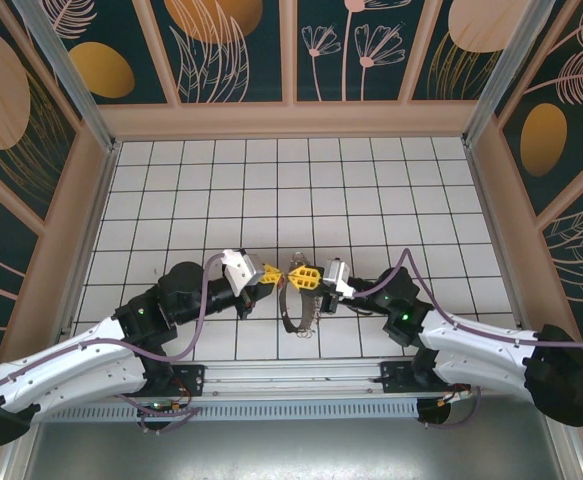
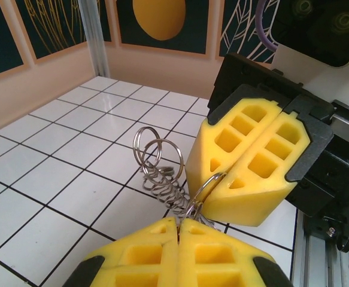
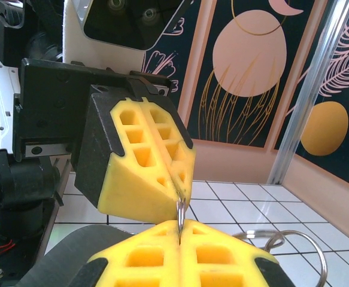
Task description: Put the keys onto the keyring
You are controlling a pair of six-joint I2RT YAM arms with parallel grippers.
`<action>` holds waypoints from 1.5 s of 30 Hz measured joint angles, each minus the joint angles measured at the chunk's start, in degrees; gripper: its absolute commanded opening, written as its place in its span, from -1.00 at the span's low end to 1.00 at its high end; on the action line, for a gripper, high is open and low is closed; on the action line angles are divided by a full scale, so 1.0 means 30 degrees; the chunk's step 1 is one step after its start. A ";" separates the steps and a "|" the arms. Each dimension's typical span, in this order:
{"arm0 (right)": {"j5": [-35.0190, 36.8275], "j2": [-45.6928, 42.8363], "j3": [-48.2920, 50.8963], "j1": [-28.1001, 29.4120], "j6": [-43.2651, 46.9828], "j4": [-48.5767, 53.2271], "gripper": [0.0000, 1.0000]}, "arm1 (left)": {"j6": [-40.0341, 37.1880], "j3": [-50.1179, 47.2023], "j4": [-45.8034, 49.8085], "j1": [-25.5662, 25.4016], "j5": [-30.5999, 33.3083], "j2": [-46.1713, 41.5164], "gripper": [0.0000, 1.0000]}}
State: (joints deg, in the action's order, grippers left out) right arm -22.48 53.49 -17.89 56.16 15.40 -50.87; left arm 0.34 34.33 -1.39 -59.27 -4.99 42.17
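Left of the keyring [image 1: 285, 308], the left arm [image 1: 81, 365] reaches in from the near edge of the white tiled table [image 1: 271, 180]. Its wrist bends toward the ring. The left gripper [image 1: 274, 272] is right at the ring's upper left. Its yellow foam fingers are pressed flat together, and the wire of the hoop is caught in the seam between them. From its own wrist camera the left gripper [image 2: 179, 230] looks the same, with no gap between the pads and thin grey wire coming out of the join.

The keyring is between the two grippers, over the tiles in front of the arm bases. Its top is pinched and the rest of the hoop hangs below the fingertips. A bunch of small silver loops [image 2: 162, 184] dangles from the rim, and a couple of the bigger ones stand up above the cluster. From the other wrist those loops [image 3: 276, 238] appear low, just beyond the ring's pinched stretch.

Immediately right of the ring, the right gripper [image 1: 301, 275] meets the left nearly tip to tip. It is clamped on the same wire, and a curve of the ring slips into the right gripper's [image 2: 225, 179] closed seam. The short length of wire runs straight from the right gripper [image 3: 180, 236] up to the left gripper [image 3: 174, 179]. Further right of the ring, the right arm [image 1: 481, 350] stretches back to its base.
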 measured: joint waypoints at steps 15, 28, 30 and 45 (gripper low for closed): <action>0.0066 -0.0248 0.0007 0.0313 0.0430 0.0612 -1.00 | 0.0131 0.0095 0.0124 -0.0036 0.0342 0.0211 -1.00; 0.0714 -0.0525 0.0007 0.0692 0.0896 0.0962 -1.00 | 0.0124 0.0291 0.0182 -0.0095 0.0481 0.0481 -1.00; 0.0852 -0.0590 0.0007 0.0692 0.0889 0.0976 -1.00 | 0.0131 0.0313 0.0182 -0.0095 0.0554 0.0481 -1.00; 0.1158 -0.0933 0.0007 0.0270 0.0058 0.1107 -1.00 | 0.0117 0.0291 0.0474 0.0000 0.1989 -0.0102 -1.00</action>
State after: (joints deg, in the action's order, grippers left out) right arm -19.00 50.70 -17.87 56.97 15.57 -47.55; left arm 0.69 35.20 0.03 -59.27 0.97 41.87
